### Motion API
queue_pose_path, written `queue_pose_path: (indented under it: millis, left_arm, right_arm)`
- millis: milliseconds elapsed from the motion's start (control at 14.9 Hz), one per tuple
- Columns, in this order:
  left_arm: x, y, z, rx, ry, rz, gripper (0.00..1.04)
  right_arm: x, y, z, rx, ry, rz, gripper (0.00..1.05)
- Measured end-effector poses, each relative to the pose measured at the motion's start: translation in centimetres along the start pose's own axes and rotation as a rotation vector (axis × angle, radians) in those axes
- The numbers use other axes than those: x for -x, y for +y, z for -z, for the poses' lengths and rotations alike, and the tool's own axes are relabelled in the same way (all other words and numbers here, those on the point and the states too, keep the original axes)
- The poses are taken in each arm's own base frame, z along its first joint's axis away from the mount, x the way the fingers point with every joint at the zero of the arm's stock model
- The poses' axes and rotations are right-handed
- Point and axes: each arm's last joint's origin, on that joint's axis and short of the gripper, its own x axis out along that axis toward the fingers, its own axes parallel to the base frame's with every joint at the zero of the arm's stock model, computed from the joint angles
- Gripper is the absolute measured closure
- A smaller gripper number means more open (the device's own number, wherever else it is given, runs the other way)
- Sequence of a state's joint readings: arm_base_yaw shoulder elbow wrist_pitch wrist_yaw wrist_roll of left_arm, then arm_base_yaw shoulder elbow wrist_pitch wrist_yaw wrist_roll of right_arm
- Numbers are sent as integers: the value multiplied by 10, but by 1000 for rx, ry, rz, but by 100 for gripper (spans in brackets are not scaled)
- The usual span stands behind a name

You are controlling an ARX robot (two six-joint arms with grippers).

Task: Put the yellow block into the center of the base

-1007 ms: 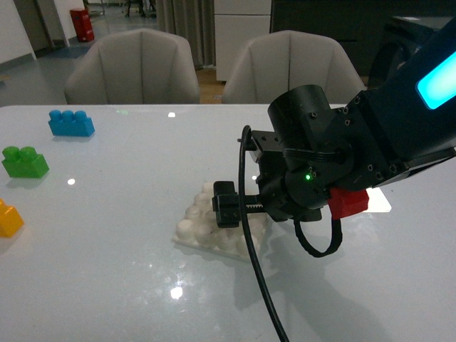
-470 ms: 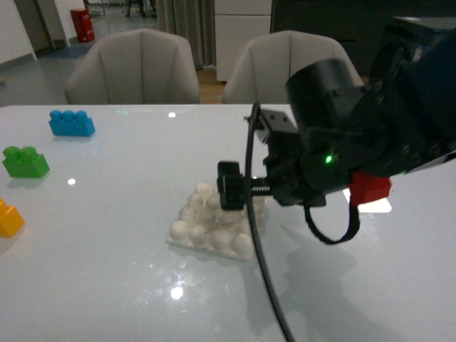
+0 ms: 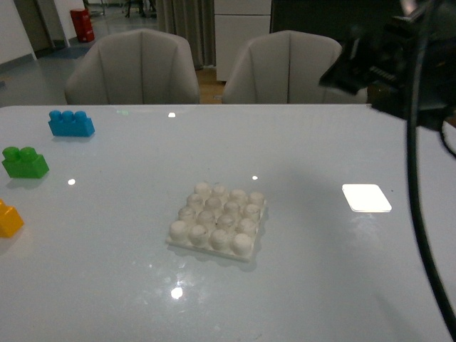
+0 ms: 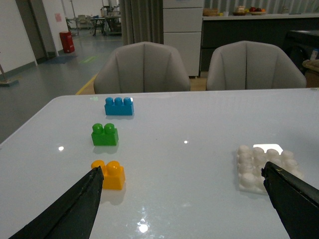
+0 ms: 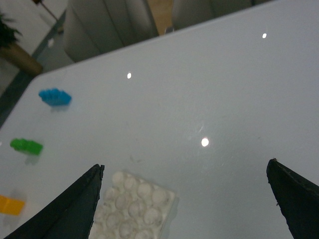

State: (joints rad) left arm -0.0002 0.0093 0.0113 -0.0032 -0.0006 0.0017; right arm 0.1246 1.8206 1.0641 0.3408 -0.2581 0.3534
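Your yellow block (image 3: 8, 219) sits far out on the left of the tabletop (image 3: 320, 278), well apart from the base (image 3: 217, 221), which lies near the middle with all its studs showing. A green brick (image 3: 25, 162) and a blue brick (image 3: 70, 122) lie farther back on that same side. Left claw (image 4: 182, 169) — fingers spread wide, holding nothing, with block and base both in its view. Right claw (image 5: 185, 167) — likewise apart, raised well off to the right of the base.
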Motion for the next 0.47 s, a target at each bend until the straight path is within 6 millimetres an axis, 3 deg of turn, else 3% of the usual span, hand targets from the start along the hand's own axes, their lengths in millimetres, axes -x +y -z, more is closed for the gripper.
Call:
queue_pose_path:
  millis: [134,269,470]
  left_arm:
    - [0,0,0,0,0,0,7]
    - [0,0,0,0,0,0,7]
    - [0,0,0,0,0,0,7]
  right_arm:
    - [78,3,-16,-4,-218,-11,6]
    - [132,5,2,-9,-291,-25,6]
    - [177,6,36,-42,-315,3,6]
